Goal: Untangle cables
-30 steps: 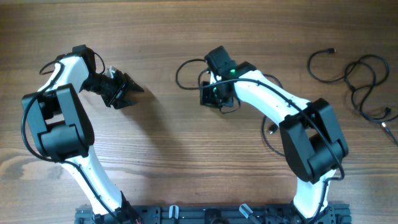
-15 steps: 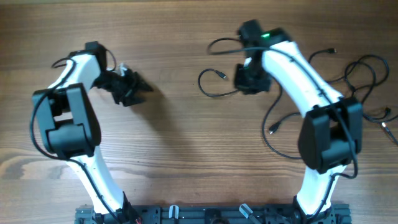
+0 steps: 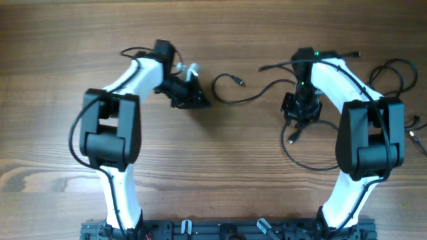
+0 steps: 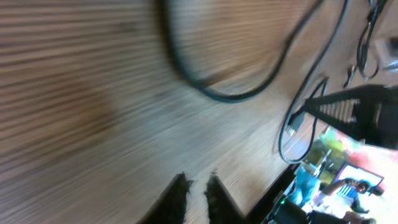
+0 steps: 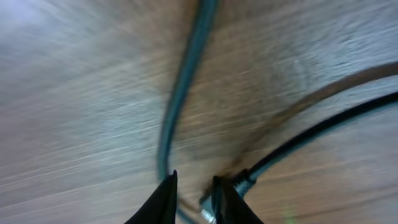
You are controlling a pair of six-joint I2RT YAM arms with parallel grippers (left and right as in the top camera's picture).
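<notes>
A thin black cable [image 3: 253,99] lies at mid-table, with a plug [image 3: 238,82] at its curled left end. My left gripper [image 3: 201,101] is just left of that curl, jaws almost together with nothing between them [image 4: 198,182]; the cable arcs ahead of it [image 4: 230,96]. My right gripper [image 3: 298,122] points down over a second cable whose plug [image 3: 291,139] lies just below it. Its jaws stand slightly apart [image 5: 194,180] and hold nothing. One cable [image 5: 186,68] runs by the left finger, and a plugged cable [image 5: 298,143] lies beside the right finger. More cables [image 3: 387,87] are tangled at the far right.
The second cable [image 3: 303,165] loops down towards the right arm's base. The arms' own thicker wires run along their links. Bare wooden tabletop [image 3: 220,160] lies between the two arms and at the left.
My right arm carried a cable to the right, then dropped lower and let go as its jaws parted. The left arm swung right towards mid-table and its jaws closed.
</notes>
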